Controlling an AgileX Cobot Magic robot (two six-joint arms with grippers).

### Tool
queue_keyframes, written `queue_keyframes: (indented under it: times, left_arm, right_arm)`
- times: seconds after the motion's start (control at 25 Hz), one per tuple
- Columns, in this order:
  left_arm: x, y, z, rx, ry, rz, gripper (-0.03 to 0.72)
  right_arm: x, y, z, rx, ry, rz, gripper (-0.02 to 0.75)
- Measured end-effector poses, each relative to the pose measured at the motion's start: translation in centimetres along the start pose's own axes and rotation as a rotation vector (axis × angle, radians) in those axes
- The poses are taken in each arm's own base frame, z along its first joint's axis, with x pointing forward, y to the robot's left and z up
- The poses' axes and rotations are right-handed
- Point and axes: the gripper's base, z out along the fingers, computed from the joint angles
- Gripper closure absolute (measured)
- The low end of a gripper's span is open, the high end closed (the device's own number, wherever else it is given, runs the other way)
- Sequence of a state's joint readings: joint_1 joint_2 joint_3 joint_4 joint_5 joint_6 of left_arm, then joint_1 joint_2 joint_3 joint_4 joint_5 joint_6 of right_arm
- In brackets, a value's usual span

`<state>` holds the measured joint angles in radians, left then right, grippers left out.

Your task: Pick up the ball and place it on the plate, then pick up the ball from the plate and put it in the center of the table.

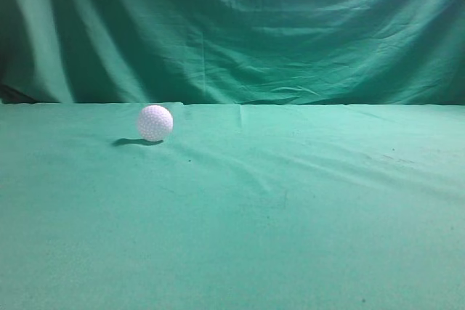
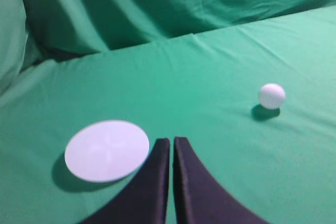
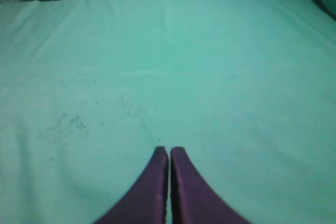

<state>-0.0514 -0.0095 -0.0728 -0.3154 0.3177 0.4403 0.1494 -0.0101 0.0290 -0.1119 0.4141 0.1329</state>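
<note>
- The white dimpled ball [image 1: 155,123] rested on the green-draped table [image 1: 290,208], toward the back left in the exterior view.
- From the left wrist, the ball [image 2: 272,96] lay well apart from the plate [image 2: 107,150].
- The left gripper [image 2: 171,141] was clenched on nothing, just beside the plate.
- The right gripper [image 3: 169,150] was likewise clenched, over bare cloth.

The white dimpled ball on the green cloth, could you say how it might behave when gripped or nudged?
The ball is round and rests free on the cloth, so a nudge would probably roll it. Its dimpled surface suggests a hard golf-style ball, likely to squirt from closing fingers.
</note>
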Motion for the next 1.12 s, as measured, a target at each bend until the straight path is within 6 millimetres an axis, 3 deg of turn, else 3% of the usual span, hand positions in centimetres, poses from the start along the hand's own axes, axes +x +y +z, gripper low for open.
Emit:
queue_keyframes:
  times: [0.24,0.56,1.12]
  left_arm:
    - [2.8,-0.1,0.8,-0.014,0.057,-0.004,0.688]
    - [3.1,-0.1,0.7,-0.016,0.101,0.059,0.688]
    - [3.6,0.3,0.7,-0.063,0.151,-0.022,0.688]
  right_arm:
    - [0.0,0.0,0.0,0.0,0.0,0.0,0.738]
    - [0.0,0.0,0.0,-0.001,0.0,0.002,0.738]
    - [0.0,0.0,0.0,-0.001,0.0,0.001,0.738]
